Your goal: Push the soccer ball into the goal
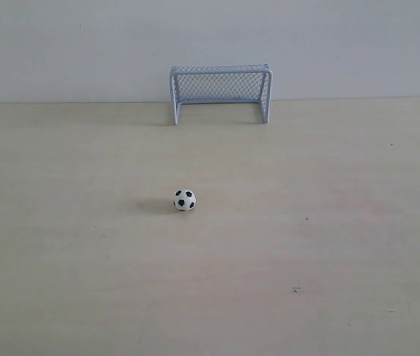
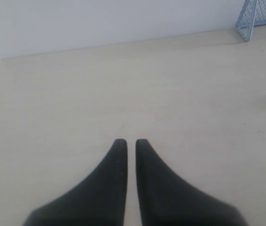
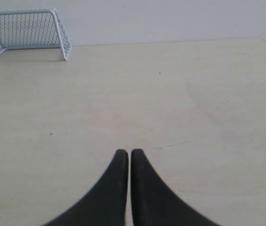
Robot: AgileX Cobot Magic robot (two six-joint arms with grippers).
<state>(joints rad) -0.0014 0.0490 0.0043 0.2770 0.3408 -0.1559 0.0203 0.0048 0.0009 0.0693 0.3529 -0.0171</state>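
The soccer ball (image 1: pixel 184 200), white with black patches, rests on the pale wooden table in the middle of the exterior view. The goal (image 1: pixel 220 92), pale blue-white frame with mesh net, stands at the table's far edge against the wall, its mouth facing the ball. A corner of the goal (image 2: pixel 259 18) shows in the left wrist view, and most of the goal (image 3: pixel 27 32) in the right wrist view. My left gripper (image 2: pixel 128 142) and right gripper (image 3: pixel 126 152) are both shut, holding nothing, above bare table. Neither arm appears in the exterior view, and the ball is out of both wrist views.
The table (image 1: pixel 329 222) is a light wood surface with a few small dark specks (image 1: pixel 297 289). A plain white wall (image 1: pixel 69 44) runs along its far edge behind the goal.
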